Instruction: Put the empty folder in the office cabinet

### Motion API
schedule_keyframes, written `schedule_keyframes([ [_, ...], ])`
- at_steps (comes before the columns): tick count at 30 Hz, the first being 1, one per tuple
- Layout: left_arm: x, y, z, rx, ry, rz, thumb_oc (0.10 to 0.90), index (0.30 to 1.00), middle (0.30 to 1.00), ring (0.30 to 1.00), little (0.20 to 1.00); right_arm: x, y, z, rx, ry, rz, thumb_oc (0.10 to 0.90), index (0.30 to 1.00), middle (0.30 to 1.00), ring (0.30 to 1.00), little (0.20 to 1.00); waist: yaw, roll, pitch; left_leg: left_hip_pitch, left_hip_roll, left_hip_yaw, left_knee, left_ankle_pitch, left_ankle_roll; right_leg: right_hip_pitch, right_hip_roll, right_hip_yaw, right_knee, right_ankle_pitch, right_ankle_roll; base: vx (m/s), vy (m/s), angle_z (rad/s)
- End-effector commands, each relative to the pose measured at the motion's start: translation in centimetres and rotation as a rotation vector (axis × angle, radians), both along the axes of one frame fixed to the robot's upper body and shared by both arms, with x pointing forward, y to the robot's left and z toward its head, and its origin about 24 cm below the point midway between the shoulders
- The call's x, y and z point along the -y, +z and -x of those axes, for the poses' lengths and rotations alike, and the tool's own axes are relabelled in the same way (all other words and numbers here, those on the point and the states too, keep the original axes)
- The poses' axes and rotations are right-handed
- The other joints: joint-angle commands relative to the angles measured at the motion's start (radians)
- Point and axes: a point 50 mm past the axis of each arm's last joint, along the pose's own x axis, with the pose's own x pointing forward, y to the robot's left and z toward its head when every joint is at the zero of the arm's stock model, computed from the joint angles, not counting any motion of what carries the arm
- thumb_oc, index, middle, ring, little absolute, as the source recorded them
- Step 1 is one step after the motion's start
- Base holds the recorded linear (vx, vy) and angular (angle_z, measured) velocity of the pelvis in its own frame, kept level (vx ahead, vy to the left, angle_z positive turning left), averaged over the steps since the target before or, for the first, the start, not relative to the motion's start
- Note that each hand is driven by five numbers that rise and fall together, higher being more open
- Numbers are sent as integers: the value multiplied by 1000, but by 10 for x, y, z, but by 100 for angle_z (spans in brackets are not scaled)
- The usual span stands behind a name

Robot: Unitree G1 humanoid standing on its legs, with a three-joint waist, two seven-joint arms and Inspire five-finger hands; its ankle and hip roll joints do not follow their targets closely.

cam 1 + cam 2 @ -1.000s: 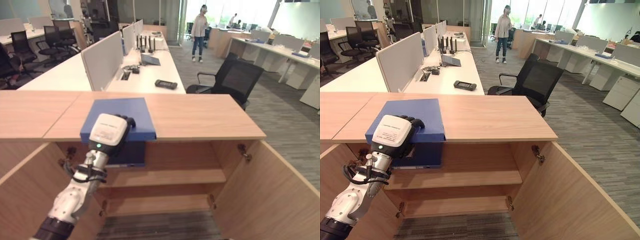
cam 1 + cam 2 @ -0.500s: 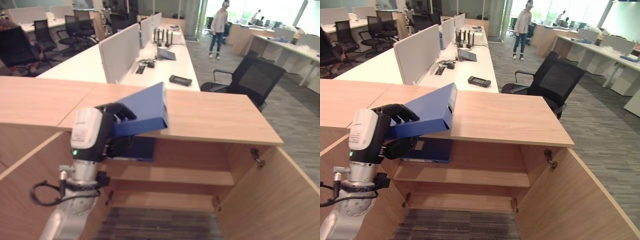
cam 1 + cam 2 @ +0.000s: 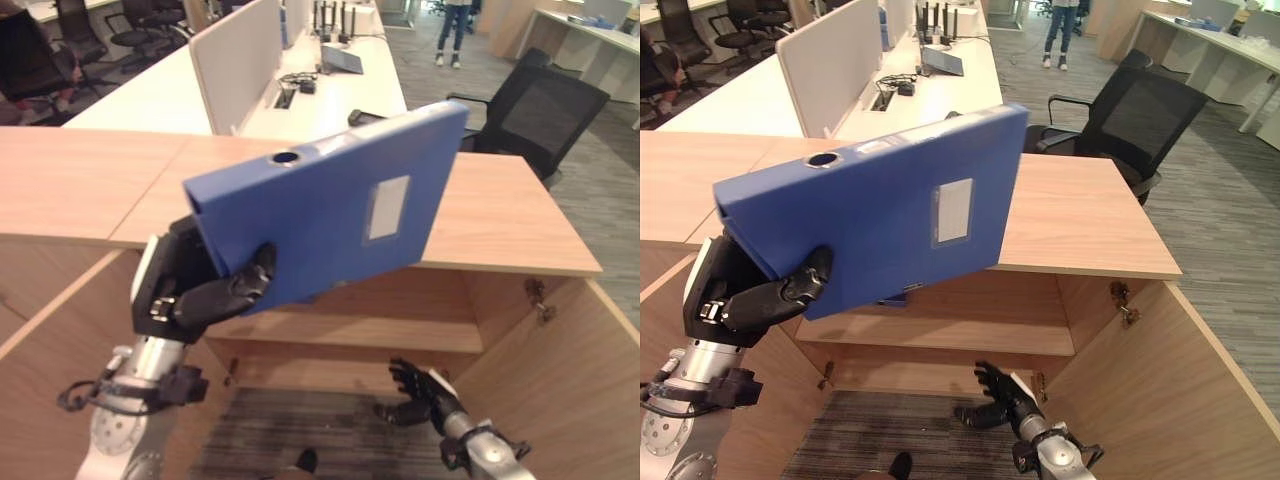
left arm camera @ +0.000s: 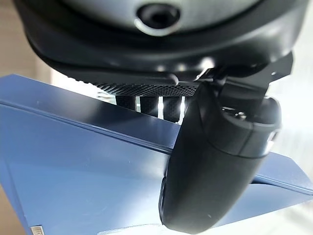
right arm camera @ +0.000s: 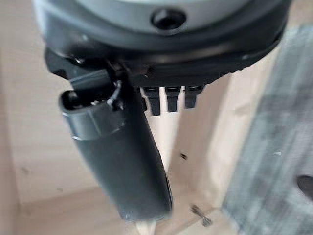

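We see the right hand close up, thumb extended and fingers relaxed, holding nothing. Past it: light wood cabinet panels with a small hinge, grey carpet alongside.

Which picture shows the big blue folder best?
The right eye view: the whole blue folder shows, lifted and tilted, pinched by the left hand. The left eye view shows nearly the same; the left wrist view shows just part of it.

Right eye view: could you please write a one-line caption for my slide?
Left hand holds the blue folder tilted above the open cabinet; right hand hangs low.
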Motion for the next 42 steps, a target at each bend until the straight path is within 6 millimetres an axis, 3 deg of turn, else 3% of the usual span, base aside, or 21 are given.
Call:
schedule_keyframes([
  [1, -11, 11, 7, 135, 27, 194, 400, 300, 300, 300, 300, 15, 43, -26, 216, -53, -120, 800, 900, 900, 900, 900, -15, -29, -30, 12, 2, -33, -17, -80, 12, -3, 2, -36, -68, 73, 18, 8, 44, 3],
  [5, -20, -3, 12, 98, 114, 249, 400, 300, 300, 300, 300, 20, 53, -24, 263, -88, -166, 800, 900, 900, 900, 900, -11, -30, -34, 12, -6, -38, -17, -85, 16, 0, -5, -43, -72, 74, 19, 6, 22, 1],
  [9, -34, -17, 22, 21, 222, 193, 400, 300, 300, 300, 300, 34, 65, -23, 311, -126, -110, 800, 900, 900, 900, 900, -3, -30, -36, 7, -13, -43, -17, -87, 23, 2, -14, -52, -76, 76, 22, 14, 33, 6],
  [11, -41, -23, 28, -27, 258, 128, 400, 300, 300, 300, 300, 43, 64, -22, 304, -130, -26, 800, 900, 900, 900, 900, 2, -28, -37, 6, -15, -47, -17, -87, 25, 1, -17, -57, -76, 77, 23, 0, 0, 0],
  [14, -51, -28, 39, -118, 288, -31, 400, 300, 300, 300, 300, 64, 73, -27, 312, -58, 298, 800, 900, 900, 900, 900, 9, -20, -37, 3, -18, -50, -18, -89, 29, 1, -19, -59, -80, 77, 24, 2, 21, 0],
  [16, -59, -29, 42, -198, 268, -237, 400, 300, 300, 300, 300, 75, 73, -27, 286, -44, 396, 800, 900, 900, 900, 900, 9, -14, -38, 0, -19, -51, -18, -87, 31, 0, -20, -59, -81, 79, 25, 2, 27, 3],
  [19, -78, -17, 51, -274, 267, -533, 400, 300, 300, 300, 300, 84, 88, -30, 311, 25, 492, 800, 900, 900, 900, 900, 12, -6, -40, 2, -16, -48, -18, -92, 31, 1, -19, -58, -80, 74, 28, 11, 16, 9],
  [22, -89, 0, 46, -288, 226, -805, 400, 300, 300, 300, 300, 84, 95, -33, 323, 61, 502, 800, 900, 900, 900, 900, 7, -4, -44, 7, -17, -43, -18, -92, 31, 2, -22, -53, -79, 75, 32, 0, 0, 0],
  [25, -94, 20, 38, -317, 123, -1104, 400, 300, 300, 300, 300, 82, 106, -37, 353, 108, 501, 800, 900, 900, 900, 900, -1, 6, -51, 12, -16, -34, -18, -91, 31, 0, -25, -48, -80, 77, 38, -2, 38, 0],
  [26, -94, 20, 38, -317, 122, -1107, 400, 300, 300, 300, 300, 81, 106, -37, 353, 107, 498, 800, 900, 900, 900, 900, -1, 3, -51, 9, -18, -34, -20, -85, 32, -3, -27, -49, -81, 81, 39, 23, 22, -4],
  [28, -93, 35, 31, -334, 23, -1323, 400, 300, 300, 300, 300, 78, 104, -40, 347, 133, 500, 800, 900, 900, 900, 900, -3, 9, -56, 15, -19, -23, -19, -84, 32, -3, -29, -43, -81, 83, 44, 3, 31, -12],
  [33, -88, 53, 33, -323, -61, -1478, 400, 300, 300, 300, 300, 74, 100, -43, 339, 157, 502, 800, 900, 900, 900, 900, 8, 16, -56, 15, -21, -20, -20, -82, 33, -5, -33, -40, -80, 87, 50, -4, 11, -8],
  [36, -90, 54, 34, -321, -41, -1553, 400, 300, 300, 300, 300, 70, 98, -42, 339, 166, 486, 800, 900, 900, 900, 900, 9, 11, -54, 18, -22, -17, -20, -83, 34, -4, -35, -38, -80, 88, 52, 0, 0, 0],
  [39, -95, 55, 34, -301, 35, -1781, 400, 300, 300, 300, 300, 62, 95, -40, 333, 178, 438, 800, 900, 900, 900, 900, 16, 7, -51, 25, -20, -14, -19, -92, 33, -1, -32, -30, -82, 81, 51, 0, 0, 0],
  [40, -95, 55, 34, -299, 37, -1783, 400, 300, 300, 300, 300, 62, 95, -41, 334, 178, 438, 800, 900, 900, 900, 900, 15, 7, -50, 22, -22, -14, -20, -85, 34, -4, -33, -32, -82, 86, 51, 0, 0, 0],
  [42, -91, 54, 32, -243, 77, -1879, 400, 300, 300, 300, 300, 46, 97, -41, 357, 226, 361, 800, 900, 900, 900, 900, 23, -2, -46, 27, -19, -11, -19, -93, 32, 0, -31, -26, -85, 81, 51, 0, 0, 0],
])
